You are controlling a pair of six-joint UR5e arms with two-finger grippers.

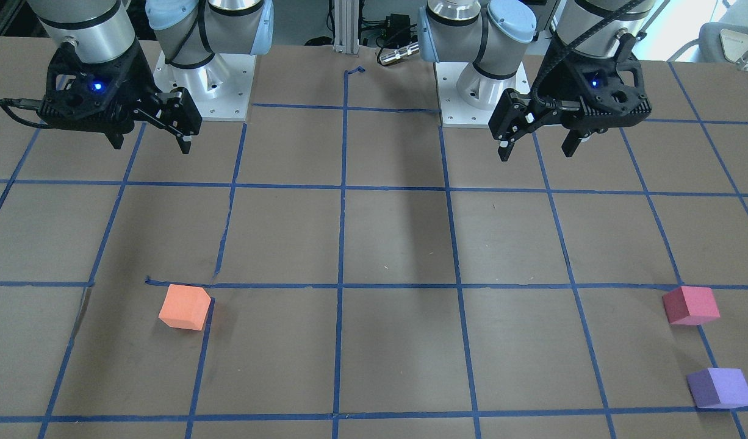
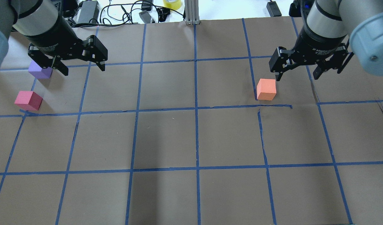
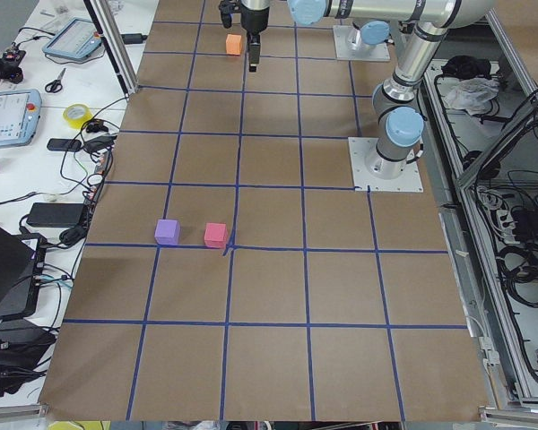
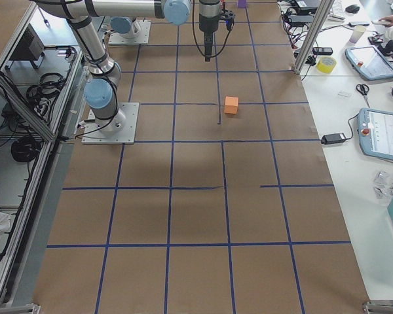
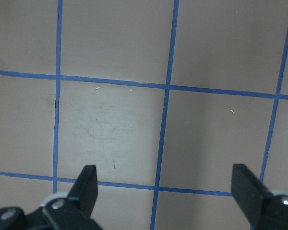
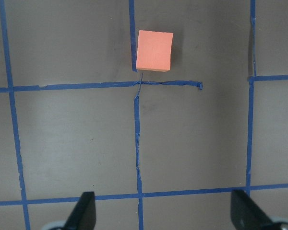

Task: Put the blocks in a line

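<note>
The orange block [image 2: 266, 89] sits on the brown table on my right side, and shows in the front view [image 1: 185, 306] and the right wrist view [image 6: 154, 50]. The red-pink block [image 2: 28, 100] and the purple block [image 2: 40, 71] sit close together, apart, at the far left edge; both show in the front view, red-pink [image 1: 691, 305] and purple [image 1: 720, 388]. My left gripper [image 2: 83, 68] is open and empty above the table, right of the purple block. My right gripper [image 2: 297, 76] is open and empty, held high near the orange block. The left wrist view shows no blocks.
Blue tape lines [image 2: 196, 109] divide the table into squares. The two arm bases [image 1: 206, 85] [image 1: 481, 91] are bolted at the robot's side. Cables, a power brick and a tape roll [image 2: 172, 3] lie past the far edge. A metal post [image 2: 191, 12] stands at the far middle.
</note>
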